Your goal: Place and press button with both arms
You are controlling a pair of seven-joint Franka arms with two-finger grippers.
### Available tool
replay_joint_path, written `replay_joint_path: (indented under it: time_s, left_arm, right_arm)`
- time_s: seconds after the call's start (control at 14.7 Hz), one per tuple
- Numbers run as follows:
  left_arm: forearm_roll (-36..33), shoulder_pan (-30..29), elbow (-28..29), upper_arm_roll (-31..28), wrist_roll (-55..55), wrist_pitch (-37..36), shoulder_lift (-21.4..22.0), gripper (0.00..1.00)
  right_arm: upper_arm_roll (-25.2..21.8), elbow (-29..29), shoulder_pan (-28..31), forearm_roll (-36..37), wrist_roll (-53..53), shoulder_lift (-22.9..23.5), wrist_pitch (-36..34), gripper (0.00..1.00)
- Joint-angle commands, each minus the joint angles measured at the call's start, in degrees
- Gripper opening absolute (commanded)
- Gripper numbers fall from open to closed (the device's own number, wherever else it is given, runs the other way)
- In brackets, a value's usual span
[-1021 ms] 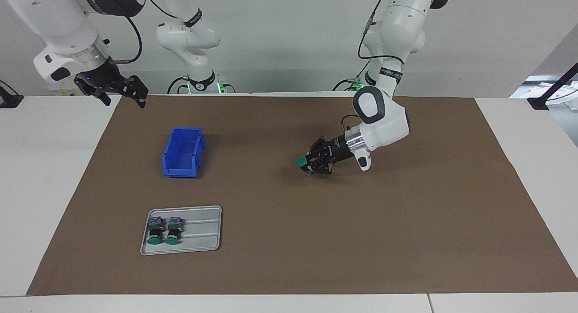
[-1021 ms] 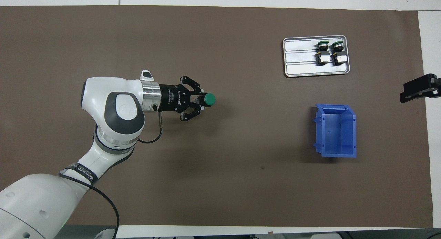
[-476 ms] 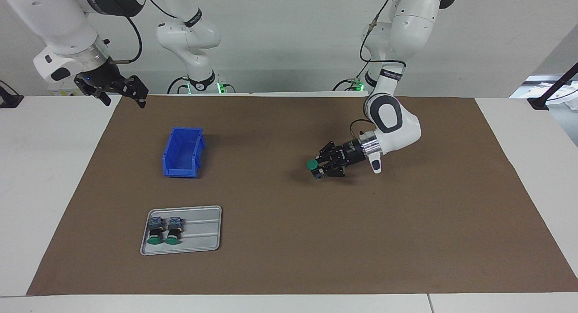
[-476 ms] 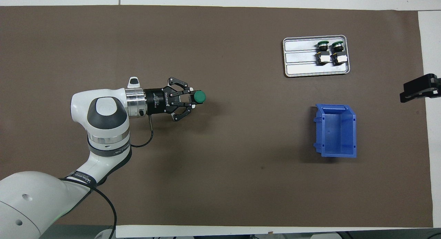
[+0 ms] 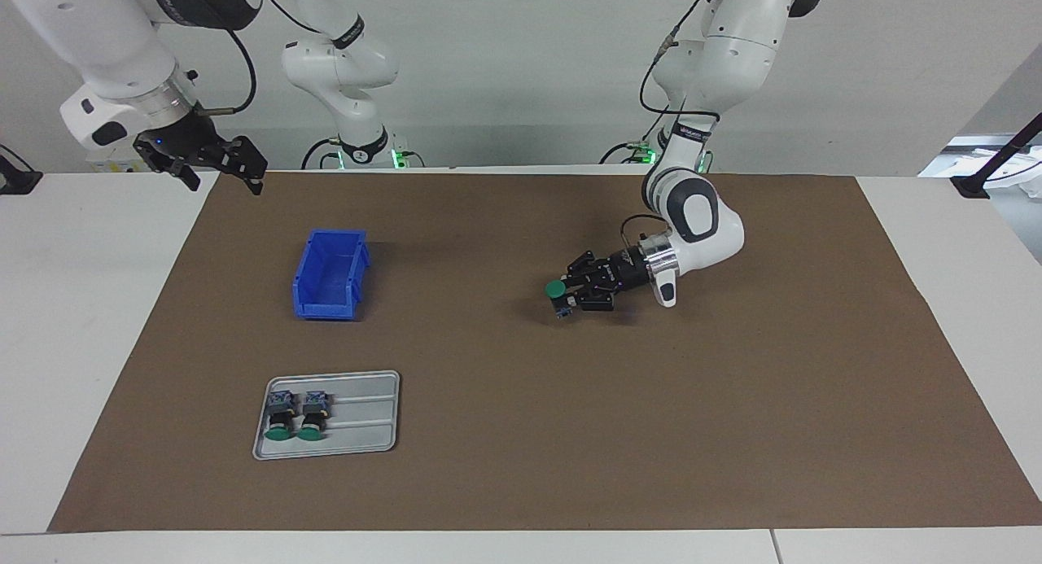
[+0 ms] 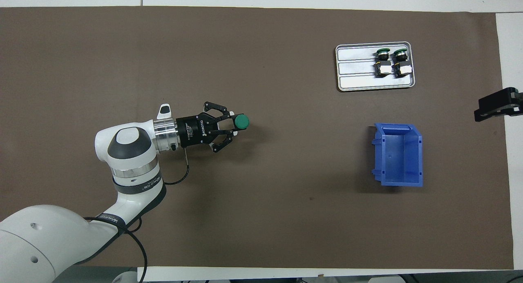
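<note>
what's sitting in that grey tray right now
Two green-capped buttons lie side by side in the tray, toward the right arm's end. Its other grooves show bare metal; nothing is covered.

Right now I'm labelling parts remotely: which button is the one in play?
On the brown mat, find the left arm's end effector. The button clamped there is the one; the two others lie in the grey tray.

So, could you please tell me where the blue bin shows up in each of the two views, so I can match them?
Facing view: the blue bin sits left of centre, above the metal tray.
Overhead view: the blue bin sits toward the right edge, below the metal tray.
Shared landmark: the metal tray, which lies farther from the robots than the bin in both.
</note>
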State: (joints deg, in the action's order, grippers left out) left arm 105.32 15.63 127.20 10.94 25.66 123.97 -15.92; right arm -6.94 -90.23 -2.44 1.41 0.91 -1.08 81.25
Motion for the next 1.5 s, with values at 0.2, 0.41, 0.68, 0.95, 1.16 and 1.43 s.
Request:
replay_joint_path:
  time_s: [0.2, 0.41, 0.68, 0.95, 1.16, 1.43]
  left_arm:
    - [2.0, -0.9, 4.3, -0.3, -7.2, -4.7, -0.7, 0.06]
    - [2.0, -1.7, 4.8, -0.3, -7.5, -5.3, -0.6, 0.09]
    - [2.7, -1.1, 4.7, -0.3, -7.6, -4.0, -0.7, 0.16]
    - [2.8, -0.8, 4.8, -0.3, -7.6, -3.7, -0.7, 0.19]
    - [2.8, -0.7, 4.6, -0.3, -7.6, -2.8, -0.9, 0.19]
    - [2.8, 0.5, 4.5, -0.3, -7.6, -1.8, -1.0, 0.19]
  right_arm:
    - [0.2, -1.6, 0.3, -0.3, -1.0, -1.4, 0.5, 0.99]
    - [0.2, -1.6, 0.3, -0.3, -1.0, -1.4, 0.5, 0.99]
    - [0.2, -1.6, 0.3, -0.3, -1.0, -1.4, 0.5, 0.99]
    - [0.2, -1.6, 0.3, -0.3, -1.0, -1.4, 0.5, 0.99]
    - [0.2, -1.6, 0.3, -0.3, -1.0, -1.4, 0.5, 0.99]
    - [0.2, -1.6, 0.3, -0.3, -1.0, -1.4, 0.5, 0.99]
